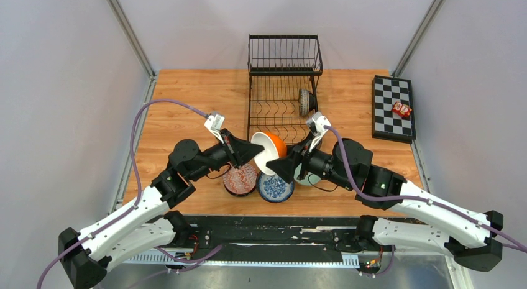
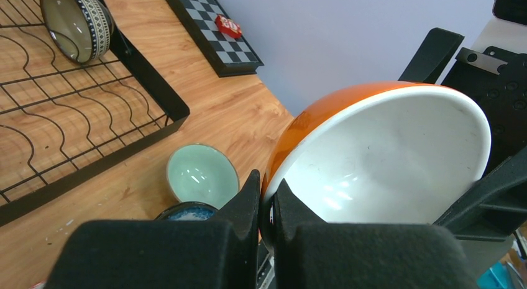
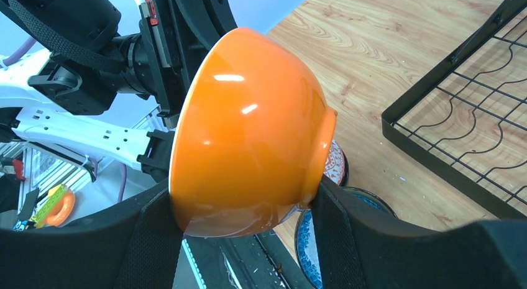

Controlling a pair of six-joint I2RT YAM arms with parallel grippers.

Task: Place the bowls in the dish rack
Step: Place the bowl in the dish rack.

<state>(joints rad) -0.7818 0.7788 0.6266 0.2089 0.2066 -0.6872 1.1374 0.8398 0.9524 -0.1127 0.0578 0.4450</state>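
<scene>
An orange bowl with a white inside (image 1: 272, 148) hangs tilted in the air in front of the dish rack (image 1: 250, 109). My left gripper (image 2: 267, 183) is shut on its rim (image 2: 385, 158). My right gripper (image 3: 239, 192) spans the bowl (image 3: 248, 127) from rim to foot, with a pad against each end. On the table below lie a red-patterned bowl (image 1: 240, 179), a blue-and-white bowl (image 1: 274, 187) and a pale green bowl (image 2: 202, 174). A dark patterned bowl (image 1: 304, 101) stands on edge in the rack's base tray.
A checkered board (image 1: 393, 107) with a small red object (image 1: 402, 109) lies at the right back of the table. The rack's raised basket (image 1: 284, 53) is at the far end. Grey walls close in the sides.
</scene>
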